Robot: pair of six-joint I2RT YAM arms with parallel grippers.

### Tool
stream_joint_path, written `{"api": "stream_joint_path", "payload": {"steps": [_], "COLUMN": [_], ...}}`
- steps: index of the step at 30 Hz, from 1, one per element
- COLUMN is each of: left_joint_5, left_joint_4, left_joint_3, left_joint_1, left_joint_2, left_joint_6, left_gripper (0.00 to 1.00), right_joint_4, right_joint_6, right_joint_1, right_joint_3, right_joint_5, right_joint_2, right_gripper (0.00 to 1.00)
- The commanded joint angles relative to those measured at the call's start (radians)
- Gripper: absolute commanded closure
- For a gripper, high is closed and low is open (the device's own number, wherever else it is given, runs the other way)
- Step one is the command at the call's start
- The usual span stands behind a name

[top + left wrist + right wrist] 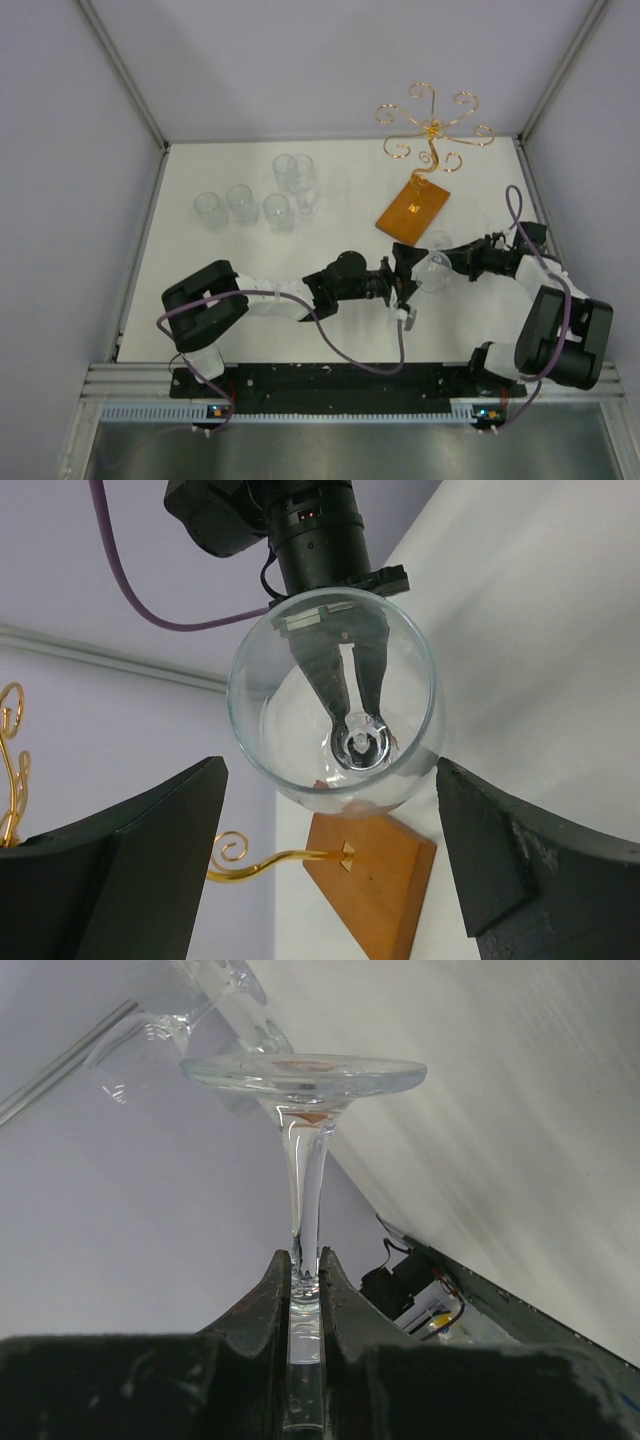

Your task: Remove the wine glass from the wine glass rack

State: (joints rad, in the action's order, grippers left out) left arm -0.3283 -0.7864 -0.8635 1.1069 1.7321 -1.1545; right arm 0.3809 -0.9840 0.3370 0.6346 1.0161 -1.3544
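Observation:
The wine glass [434, 268] hangs in the air in front of the rack, clear of its arms. My right gripper [452, 262] is shut on its stem. In the right wrist view the fingers [270, 1295] pinch the stem [306, 1185], with the flat foot [303, 1070] beyond them. My left gripper [408, 272] is open. Its black fingers [150, 865] stand on either side of the bowl [300, 780], apart from it. The wine glass rack [430, 125] is gold wire with scroll arms on an orange-brown base [413, 210], at the back right. Its base [380, 880] also shows in the left wrist view.
Several clear tumblers [242, 205] and two taller glasses [297, 180] stand at the back left of the white table [250, 270]. Grey walls close in the sides and back. A purple cable [350, 350] loops over the table's near part.

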Motion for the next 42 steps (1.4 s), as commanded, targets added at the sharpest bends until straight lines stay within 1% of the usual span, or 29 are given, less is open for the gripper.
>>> {"api": "stream_joint_path", "payload": {"steps": [1,8,15,20,24,27,32,34,36,39,40,42], "left_joint_5": [-0.051,-0.120,-0.181,-0.179,-0.160,-0.140,-0.155,-0.158,-0.152,-0.138,-0.134,-0.120], "left_joint_4": [-0.113,-0.077,0.105,0.122,0.122,0.108,0.096,0.090,0.076,0.069,0.069,0.075], "left_joint_3": [-0.069,-0.118,-0.189,-0.203,-0.227,-0.241,-0.258,-0.267,-0.272,-0.275,-0.272,-0.263], "left_joint_1": [0.021,0.050,0.062,0.062,0.064,0.062,0.062,0.061,0.059,0.051,0.048,0.039], "left_joint_2": [0.012,0.047,0.069,0.076,0.093,0.096,0.080,0.069,0.057,0.027,0.017,-0.017], "left_joint_6": [0.016,0.075,0.088,0.102,0.127,0.160,0.226,0.265,0.309,0.381,0.404,0.458], "left_gripper": [0.09,0.09,0.12,0.14,0.20,0.26,0.41,0.45,0.47,0.48,0.48,0.49], "right_joint_4": [-0.042,-0.039,-0.039,-0.030,-0.002,0.015,0.038,0.044,0.049,0.058,0.065,0.087], "right_joint_6": [-0.028,-0.028,-0.028,-0.021,0.005,0.019,0.041,0.050,0.060,0.083,0.094,0.126], "right_joint_1": [0.004,0.004,0.005,0.005,0.005,0.005,0.005,0.005,0.007,0.020,0.026,0.060], "right_joint_3": [-0.019,-0.049,-0.046,-0.058,-0.052,-0.050,-0.041,-0.030,-0.010,0.033,0.054,0.086], "right_joint_5": [0.084,0.093,0.091,0.090,0.079,0.069,0.056,0.052,0.045,0.036,0.033,0.036], "right_joint_2": [0.104,0.149,0.172,0.175,0.181,0.179,0.178,0.175,0.172,0.164,0.161,0.149], "right_gripper": [1.00,1.00,1.00,1.00,1.00,1.00,0.99,0.82,0.60,0.19,0.02,0.01]}}
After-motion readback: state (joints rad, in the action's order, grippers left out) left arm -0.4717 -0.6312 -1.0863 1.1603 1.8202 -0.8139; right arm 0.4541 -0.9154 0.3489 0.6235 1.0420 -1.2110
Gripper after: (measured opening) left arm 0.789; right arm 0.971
